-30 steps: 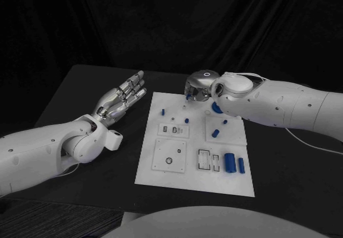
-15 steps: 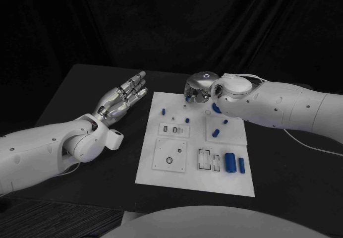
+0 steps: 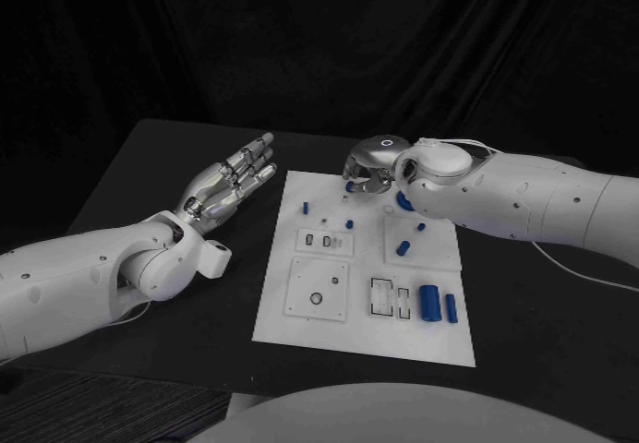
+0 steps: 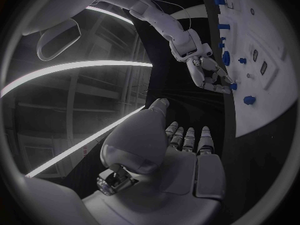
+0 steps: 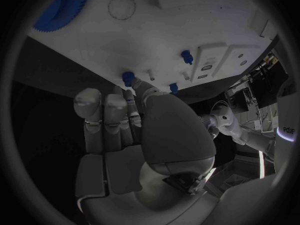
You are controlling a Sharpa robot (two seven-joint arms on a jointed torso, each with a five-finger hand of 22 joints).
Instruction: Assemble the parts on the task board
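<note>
Taking the white task board (image 3: 367, 277) as the landmark, the left hand (image 3: 229, 183) floats off its left edge over the black table (image 3: 160, 166), fingers (image 3: 253, 152) straight and spread, holding nothing. On the board itself, small blue parts are scattered: a short peg (image 3: 305, 207) near its far left corner, another peg (image 3: 349, 223) nearer the middle, and, toward the near right corner, a fat blue cylinder (image 3: 428, 301) lying beside a slimmer one (image 3: 451, 308). At the board's far edge the right hand (image 3: 369, 166) hangs with its fingers curled downward close to a small blue part (image 3: 352, 185); whether they already pinch it I cannot tell, since the wrist view shows the fingertips near a blue peg (image 5: 128, 78) but not clear contact. These parts look like rigid, light plastic with smooth sides, so likely a bit slippery; a pinch across the round shank, near the middle, seems the safest hold, keeping the peg upright for seating.
</note>
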